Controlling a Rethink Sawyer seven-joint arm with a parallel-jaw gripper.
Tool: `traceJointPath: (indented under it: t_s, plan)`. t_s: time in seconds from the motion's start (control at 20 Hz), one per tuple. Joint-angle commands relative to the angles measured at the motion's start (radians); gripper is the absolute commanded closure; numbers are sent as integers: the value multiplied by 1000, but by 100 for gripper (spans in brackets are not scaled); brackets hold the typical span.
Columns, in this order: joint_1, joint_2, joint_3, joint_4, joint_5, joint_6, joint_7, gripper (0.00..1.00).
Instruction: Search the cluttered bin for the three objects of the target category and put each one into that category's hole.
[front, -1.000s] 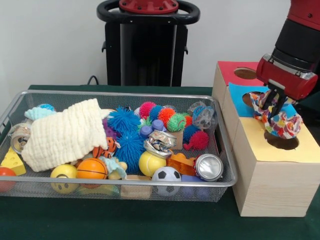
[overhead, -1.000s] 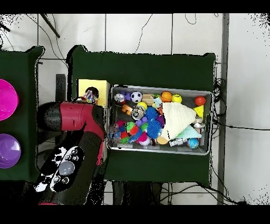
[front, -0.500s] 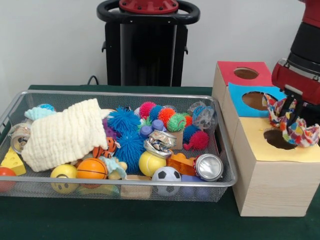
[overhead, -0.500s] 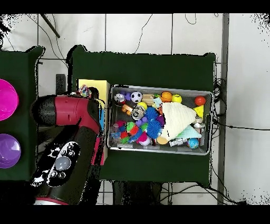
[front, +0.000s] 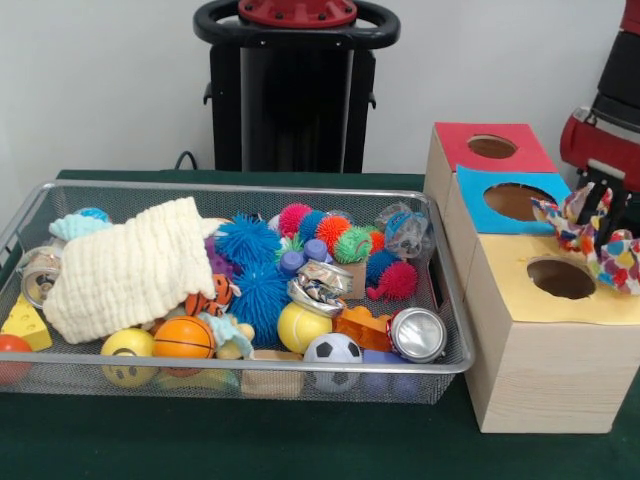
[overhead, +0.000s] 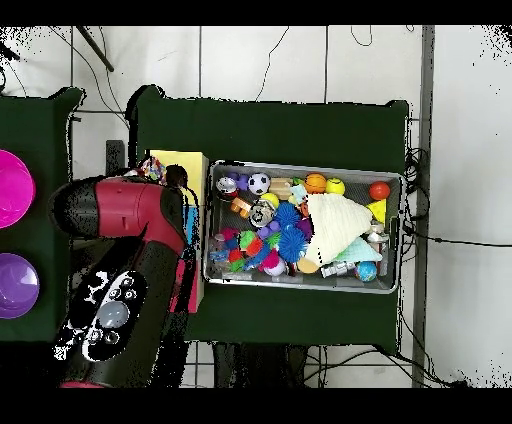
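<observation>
The patterned cloth (front: 590, 232) hangs bunched from my pincer (front: 600, 205), which is pinching it near the top, so that its loose folds droop to either side of my fingers, above the far outer part of the yellow-topped box (front: 520, 275). The yellow hole (front: 560, 279) lies below me and a little toward the bin, not straight under the cloth, so I judge the cloth is off its mark: a release here would likely drape it over the box's outer edge or drop it to the desk (front: 300, 440). To do this step well I would bring the bundle back over the middle of the hole, lower until the hanging folds are inside the rim, and only then let go, since soft cloth catches on an edge and bridges an opening. In a row with the yellow hole sit the blue hole (front: 515, 201) and the red hole (front: 492, 146), both uncovered and easy to snag with a trailing corner. The wire bin (front: 440, 290) stands just beside the box on the side away from me, crowded with balls, spiky toys and a cream cloth (front: 130, 265). Above the box tops the air looks open, so I have room to travel.
</observation>
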Motion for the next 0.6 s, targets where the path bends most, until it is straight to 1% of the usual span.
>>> traceJointPath:
  t_s: [0.05,0.6]
  plan:
    - [-24,-43,63,91,17,22,158,100]
    - [-36,-21,75,83,10,-9,154,100]
